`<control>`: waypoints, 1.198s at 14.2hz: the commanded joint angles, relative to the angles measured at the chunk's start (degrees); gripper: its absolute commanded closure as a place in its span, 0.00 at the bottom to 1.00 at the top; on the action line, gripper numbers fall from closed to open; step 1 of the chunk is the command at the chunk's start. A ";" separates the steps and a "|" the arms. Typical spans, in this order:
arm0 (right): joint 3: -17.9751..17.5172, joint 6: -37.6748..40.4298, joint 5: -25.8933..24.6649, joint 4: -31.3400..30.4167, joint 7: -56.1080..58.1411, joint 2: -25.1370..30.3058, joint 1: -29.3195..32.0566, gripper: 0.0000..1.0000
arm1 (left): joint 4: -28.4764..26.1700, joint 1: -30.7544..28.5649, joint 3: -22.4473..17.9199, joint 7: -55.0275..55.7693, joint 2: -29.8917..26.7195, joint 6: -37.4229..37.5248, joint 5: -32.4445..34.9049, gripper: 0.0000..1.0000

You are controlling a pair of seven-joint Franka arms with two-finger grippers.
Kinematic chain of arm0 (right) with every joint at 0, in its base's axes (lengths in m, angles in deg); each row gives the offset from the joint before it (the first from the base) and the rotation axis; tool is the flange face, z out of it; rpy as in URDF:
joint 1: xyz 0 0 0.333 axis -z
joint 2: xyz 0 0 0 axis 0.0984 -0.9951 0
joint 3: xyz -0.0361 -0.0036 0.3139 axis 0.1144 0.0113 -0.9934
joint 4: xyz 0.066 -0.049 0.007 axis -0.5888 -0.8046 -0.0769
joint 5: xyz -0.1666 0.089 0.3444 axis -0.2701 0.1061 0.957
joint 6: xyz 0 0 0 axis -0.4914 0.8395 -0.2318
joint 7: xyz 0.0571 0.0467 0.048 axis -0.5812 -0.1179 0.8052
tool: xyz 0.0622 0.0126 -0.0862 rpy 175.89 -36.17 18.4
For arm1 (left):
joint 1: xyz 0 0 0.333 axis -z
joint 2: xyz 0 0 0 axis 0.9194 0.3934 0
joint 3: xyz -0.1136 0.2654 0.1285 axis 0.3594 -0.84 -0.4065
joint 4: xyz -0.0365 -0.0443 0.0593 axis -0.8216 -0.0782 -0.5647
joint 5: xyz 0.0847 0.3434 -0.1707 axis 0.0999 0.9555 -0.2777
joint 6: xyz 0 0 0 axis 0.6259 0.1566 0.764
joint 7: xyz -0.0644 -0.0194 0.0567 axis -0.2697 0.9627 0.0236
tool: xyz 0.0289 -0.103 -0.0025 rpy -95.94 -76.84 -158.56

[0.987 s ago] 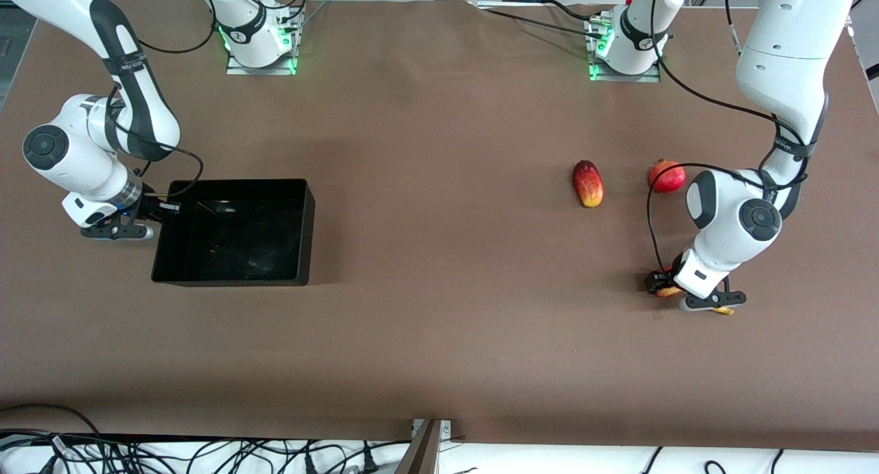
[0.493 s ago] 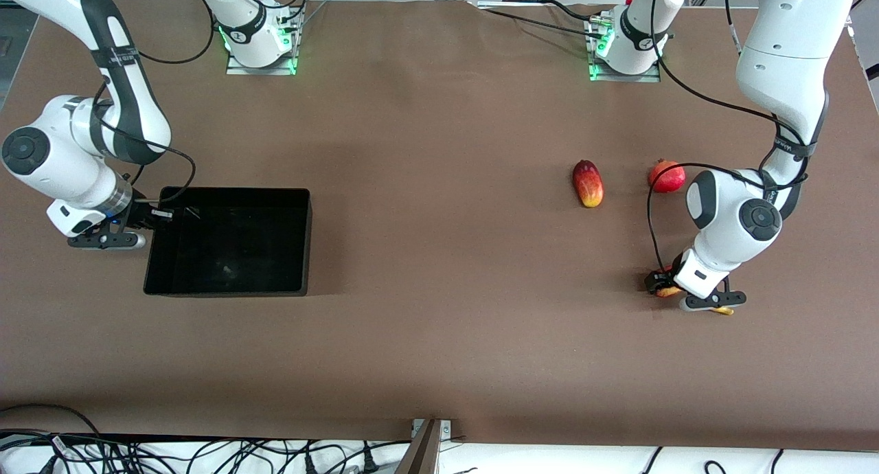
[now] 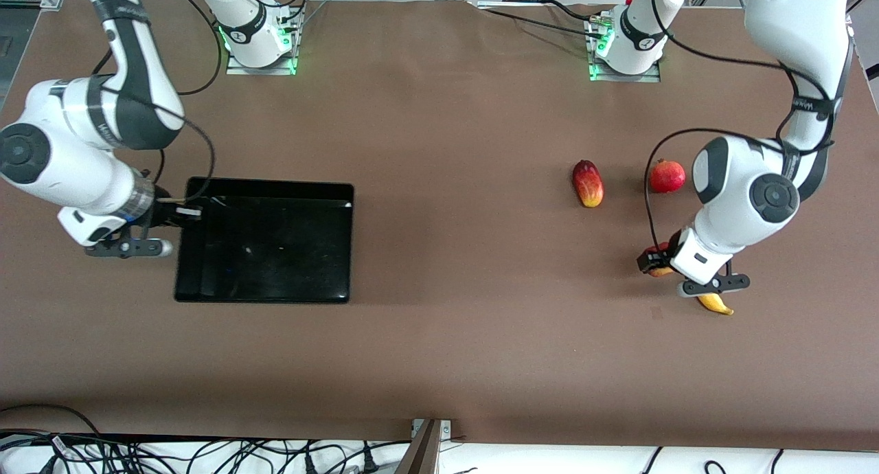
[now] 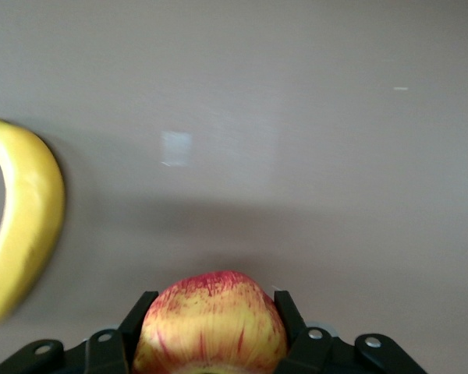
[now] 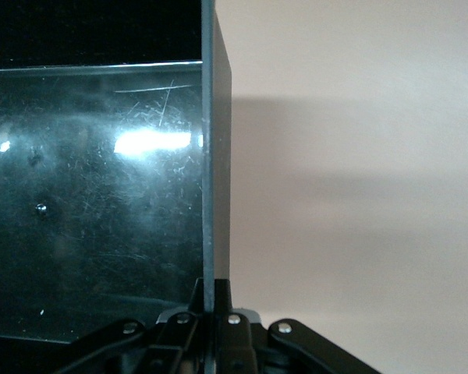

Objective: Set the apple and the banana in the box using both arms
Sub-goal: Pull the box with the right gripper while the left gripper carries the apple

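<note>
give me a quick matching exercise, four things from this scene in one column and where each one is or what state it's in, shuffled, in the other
Things:
1. apple
2. banana
3. box
4. pomegranate

Places or states:
A. lying on the table under the left arm's wrist, gripped by nothing
B. one wall clamped in the right gripper
C. held between the closed jaws of the left gripper
D. resting on the table beside the mango, toward the left arm's end

Right pairs: 1-C, 2-A, 3-B, 4-D
</note>
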 commanded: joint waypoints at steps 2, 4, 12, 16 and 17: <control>0.21 0.01 0.83 3.27 -16.12 -2.60 -12.13 1.00 | -0.04 5.66 0.95 11.27 -3.86 5.15 0.91 1.00; 0.21 -5.41 1.00 5.11 -20.20 -5.76 -17.67 1.00 | 0.50 9.44 0.95 16.28 -3.94 6.04 0.73 1.00; 0.65 -23.70 0.13 9.07 -33.31 -18.33 -28.24 1.00 | 1.11 17.19 0.95 27.64 -2.72 7.10 0.47 1.00; 0.65 -32.76 0.21 9.42 -33.22 -22.81 -30.43 1.00 | 3.48 20.09 0.69 30.98 1.06 6.57 0.64 1.00; 0.65 -33.21 0.30 10.12 -33.14 -23.61 -30.96 1.00 | 4.36 20.97 0.69 31.07 2.11 6.57 0.30 1.00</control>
